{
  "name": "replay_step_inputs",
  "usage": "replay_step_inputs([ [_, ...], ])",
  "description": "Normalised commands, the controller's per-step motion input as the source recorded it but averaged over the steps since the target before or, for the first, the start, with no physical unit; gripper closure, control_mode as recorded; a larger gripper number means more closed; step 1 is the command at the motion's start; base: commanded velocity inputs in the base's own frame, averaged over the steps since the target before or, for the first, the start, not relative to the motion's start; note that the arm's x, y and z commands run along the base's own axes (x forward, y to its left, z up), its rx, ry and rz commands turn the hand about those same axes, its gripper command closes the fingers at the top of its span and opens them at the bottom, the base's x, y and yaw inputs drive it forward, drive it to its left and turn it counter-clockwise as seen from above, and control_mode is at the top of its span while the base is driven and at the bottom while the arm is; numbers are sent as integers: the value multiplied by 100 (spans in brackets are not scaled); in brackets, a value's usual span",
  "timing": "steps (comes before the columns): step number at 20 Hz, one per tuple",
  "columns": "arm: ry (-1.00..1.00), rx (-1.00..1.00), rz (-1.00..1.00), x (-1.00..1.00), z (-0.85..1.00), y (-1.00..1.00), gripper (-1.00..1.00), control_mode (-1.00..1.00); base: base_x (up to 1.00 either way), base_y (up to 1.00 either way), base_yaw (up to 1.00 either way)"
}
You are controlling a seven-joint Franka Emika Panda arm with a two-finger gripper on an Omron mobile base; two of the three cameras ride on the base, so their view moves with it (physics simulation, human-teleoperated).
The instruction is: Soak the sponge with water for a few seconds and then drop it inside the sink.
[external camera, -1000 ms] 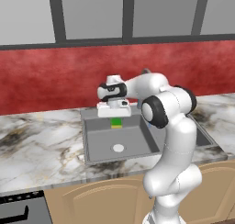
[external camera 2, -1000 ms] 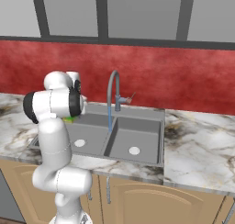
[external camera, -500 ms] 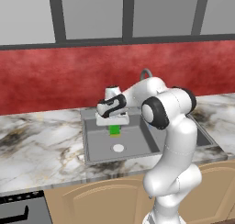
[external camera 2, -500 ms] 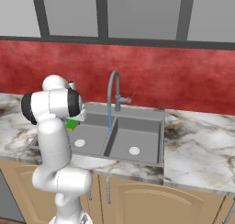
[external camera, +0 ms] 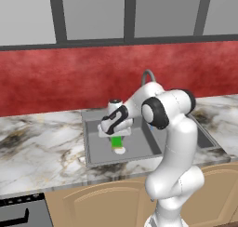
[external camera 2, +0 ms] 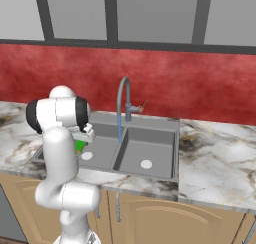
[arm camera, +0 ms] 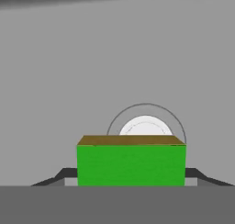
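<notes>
We see the claw (external camera: 116,138) clamped on the sponge (external camera: 116,141), holding it just above the floor of the larger left basin of the sink (external camera: 95,149), over the white drain (external camera: 120,150). From the hand view, the sponge (arm camera: 131,165) sits between the two dark fingers (arm camera: 197,174), green face toward us with its tan layer on top, and the round drain (arm camera: 145,125) lies just beyond it on the grey basin floor. A thin pale-blue stream of water (external camera 2: 119,130) falls from the spout of the arched grey faucet (external camera 2: 123,93) near the divider between the basins, apart from the sponge. The sink is set into a marbled white and grey table (external camera 2: 220,153) above tan cabinet doors (external camera 2: 165,220). Behind it runs a red backsplash wall (external camera 2: 200,83), with pale panels framed by dark bars (external camera 2: 112,15) above.
</notes>
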Motion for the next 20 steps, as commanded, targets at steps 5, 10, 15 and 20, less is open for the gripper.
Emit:
replay_step_inputs([
  [5,-7,0,3,1,-27,0,100,-100,0,0,0],
  [10,-7,0,2,3,-4,0,100,-100,0,0,0],
  [15,-5,0,1,16,-9,0,100,-100,0,0,0],
  [20,-3,0,0,7,-18,0,100,-100,0,0,0],
])
